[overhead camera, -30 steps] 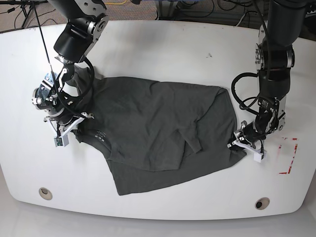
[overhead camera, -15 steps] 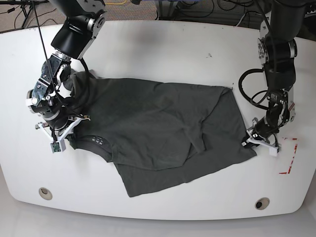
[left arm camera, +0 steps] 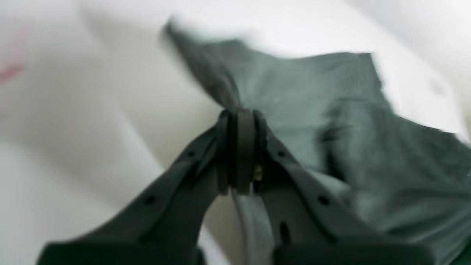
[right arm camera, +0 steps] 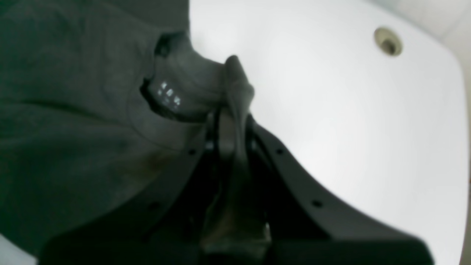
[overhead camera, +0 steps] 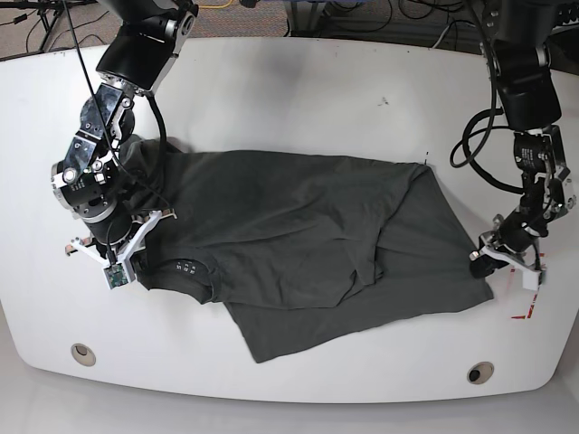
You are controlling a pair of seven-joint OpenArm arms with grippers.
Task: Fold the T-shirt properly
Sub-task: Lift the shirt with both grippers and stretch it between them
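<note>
The T-shirt (overhead camera: 308, 240) is stretched between my grippers, its ends lifted off the table (overhead camera: 298, 90); my left gripper (overhead camera: 493, 262) is pinching its hem corner, my right gripper (overhead camera: 136, 249) its collar side.

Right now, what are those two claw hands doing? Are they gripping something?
Left gripper: closed, pinching the edge of the T-shirt.
Right gripper: closed, pinching the T-shirt fabric beside the collar.
</note>
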